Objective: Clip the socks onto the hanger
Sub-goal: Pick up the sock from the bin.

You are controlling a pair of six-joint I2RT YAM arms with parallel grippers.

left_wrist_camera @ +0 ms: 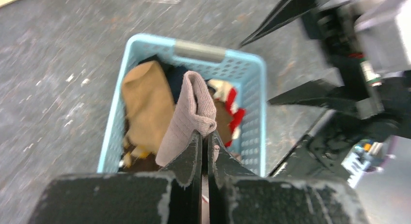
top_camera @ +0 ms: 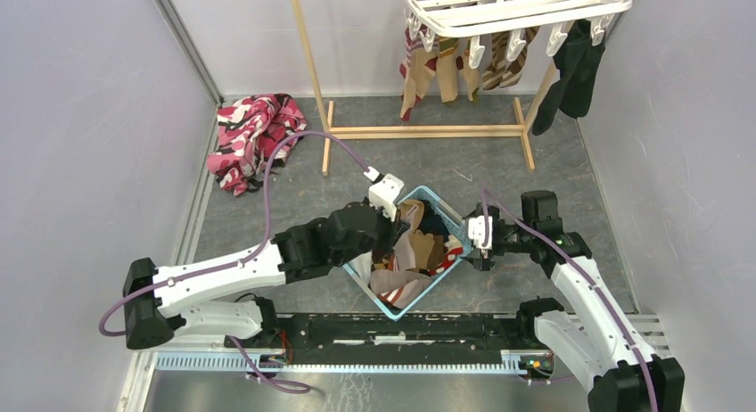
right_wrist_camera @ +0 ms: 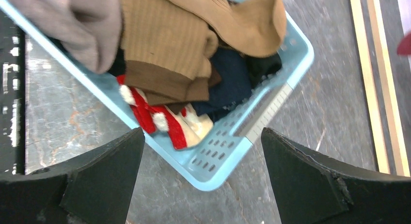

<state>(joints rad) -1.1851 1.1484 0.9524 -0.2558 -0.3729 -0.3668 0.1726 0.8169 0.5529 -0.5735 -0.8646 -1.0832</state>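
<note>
Scuffed grey table (top_camera: 606, 176), white walls (top_camera: 80, 118); left claw (left_wrist_camera: 204, 136) pinching beige sock (left_wrist_camera: 186, 112); right claw (right_wrist_camera: 202, 132) agape.

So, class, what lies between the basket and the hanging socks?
In the top view, bare grey floor, then the wooden stand rail, lie between the basket and the hanging socks.

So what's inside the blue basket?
Light blue mesh basket holds piled fabric socks: tan, navy, red-white striped. Left end effector pinches a beige sock above. Lower layers are covered.
</note>
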